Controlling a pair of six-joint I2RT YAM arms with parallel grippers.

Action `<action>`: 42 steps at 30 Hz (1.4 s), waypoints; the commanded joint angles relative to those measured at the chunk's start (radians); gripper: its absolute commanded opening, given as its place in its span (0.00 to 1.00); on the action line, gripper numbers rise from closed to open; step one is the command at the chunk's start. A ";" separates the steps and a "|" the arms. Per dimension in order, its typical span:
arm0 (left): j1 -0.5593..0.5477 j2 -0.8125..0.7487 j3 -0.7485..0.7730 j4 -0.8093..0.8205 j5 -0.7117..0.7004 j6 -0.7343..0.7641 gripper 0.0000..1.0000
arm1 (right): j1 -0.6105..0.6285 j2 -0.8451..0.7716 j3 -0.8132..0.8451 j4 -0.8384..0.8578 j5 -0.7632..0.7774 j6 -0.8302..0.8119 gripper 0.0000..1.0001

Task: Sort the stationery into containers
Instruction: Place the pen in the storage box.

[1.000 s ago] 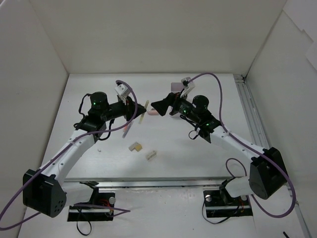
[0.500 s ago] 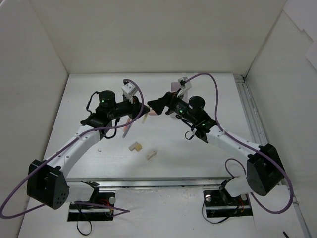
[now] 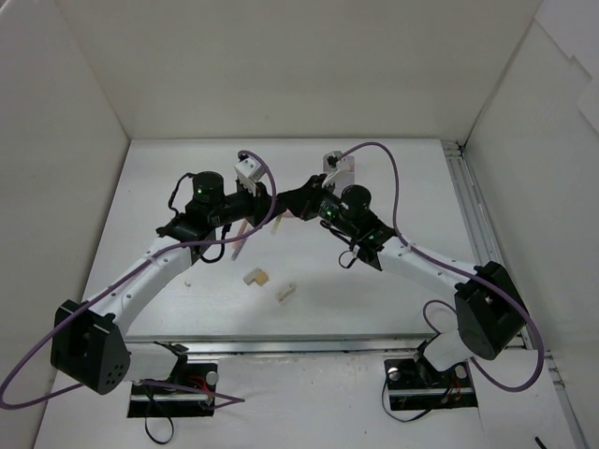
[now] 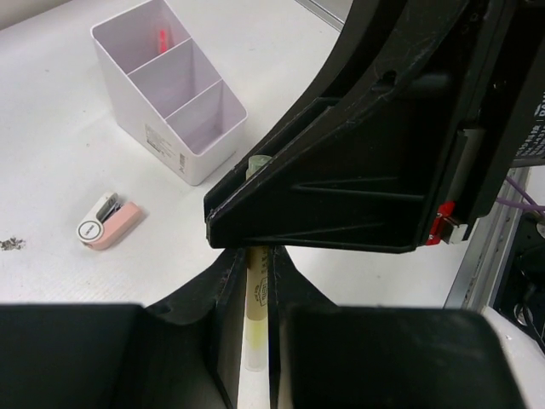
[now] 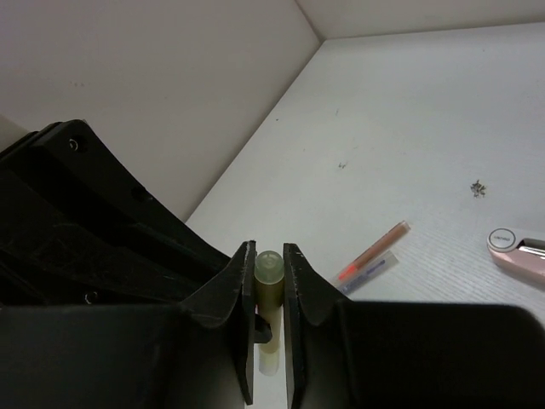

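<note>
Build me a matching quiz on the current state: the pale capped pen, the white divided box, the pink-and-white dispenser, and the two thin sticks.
Things:
1. pale yellow-green capped pen
2. white three-compartment plastic box
3. pink-and-white rounded dispenser
4. two thin pen-like sticks, one orange-pink

States:
A. lying side by side on the table
B. gripped by the left pincer and right pincer at once
C. lying flat, apart from the box
D. upright, an orange item in an end compartment

Pairs: 1-B, 2-D, 3-C, 4-A

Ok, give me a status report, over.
Left gripper shut on pale marker. Right gripper shut on its upper end. Grippers nose to nose; white box stands apart.
</note>
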 commanded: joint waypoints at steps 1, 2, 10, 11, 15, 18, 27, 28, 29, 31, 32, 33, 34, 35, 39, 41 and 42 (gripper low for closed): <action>-0.016 -0.018 0.067 0.059 0.004 0.012 0.00 | 0.002 -0.020 0.045 0.090 0.048 -0.018 0.00; -0.016 -0.018 0.070 0.056 0.003 0.009 0.00 | 0.003 -0.021 0.045 0.090 0.051 -0.025 0.00; -0.016 -0.058 0.064 0.001 -0.054 0.004 1.00 | -0.003 -0.098 0.013 0.068 0.198 -0.202 0.00; -0.016 -0.067 0.055 -0.010 -0.066 0.006 1.00 | -0.004 -0.114 0.015 0.043 0.250 -0.259 0.00; -0.016 -0.142 0.030 -0.126 -0.230 -0.014 1.00 | -0.053 -0.103 0.042 -0.007 0.423 -0.417 0.00; -0.006 -0.209 -0.013 -0.191 -0.357 -0.037 1.00 | -0.101 -0.032 0.090 -0.010 0.546 -0.518 0.00; 0.135 -0.375 -0.207 -0.258 -0.450 -0.105 1.00 | -0.190 0.285 0.326 0.080 0.580 -0.684 0.00; 0.146 -0.384 -0.230 -0.260 -0.448 -0.106 1.00 | -0.196 0.305 0.344 0.141 0.594 -0.696 0.00; 0.155 -0.404 -0.240 -0.262 -0.453 -0.108 1.00 | -0.196 0.345 0.355 0.168 0.629 -0.703 0.00; 0.171 -0.418 -0.261 -0.268 -0.457 -0.109 1.00 | -0.199 0.390 0.383 0.247 0.654 -0.724 0.00; 0.184 -0.424 -0.267 -0.266 -0.459 -0.109 1.00 | -0.204 0.428 0.395 0.272 0.675 -0.729 0.00; 0.198 -0.426 -0.272 -0.268 -0.459 -0.109 1.00 | -0.208 0.447 0.416 0.289 0.686 -0.735 0.00; 0.198 -0.424 -0.275 -0.271 -0.456 -0.111 1.00 | -0.208 0.470 0.426 0.309 0.691 -0.744 0.00; 0.212 -0.420 -0.275 -0.271 -0.447 -0.111 1.00 | -0.208 0.476 0.429 0.318 0.698 -0.743 0.00; 0.234 -0.389 -0.275 -0.260 -0.422 -0.114 1.00 | -0.208 0.461 0.418 0.340 0.677 -0.729 0.00; 0.254 -0.371 -0.277 -0.245 -0.396 -0.117 1.00 | -0.211 0.430 0.409 0.340 0.660 -0.709 0.00; 0.254 -0.365 -0.277 -0.239 -0.385 -0.115 1.00 | -0.210 0.422 0.404 0.340 0.654 -0.706 0.00</action>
